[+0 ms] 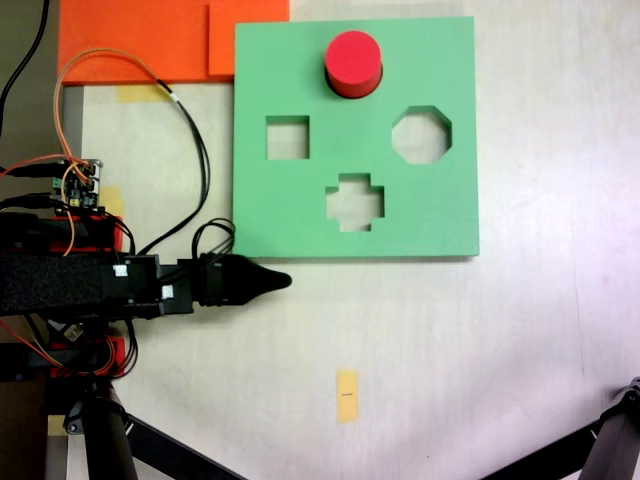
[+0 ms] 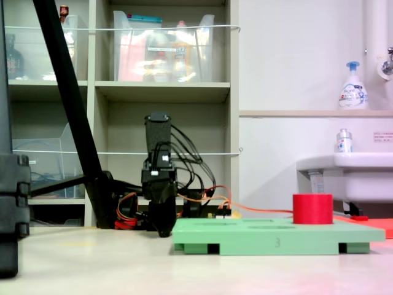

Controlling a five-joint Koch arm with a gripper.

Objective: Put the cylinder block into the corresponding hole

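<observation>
The cylinder (image 1: 353, 63) stands upright in the hole (image 1: 353, 86) near the far edge of the green board (image 1: 430, 215), its top proud of the surface in both exterior views. The end effector (image 1: 272, 281) lies low over the bench (image 1: 450, 340) beside the board's near left corner, clenched, empty, touching nothing.
</observation>
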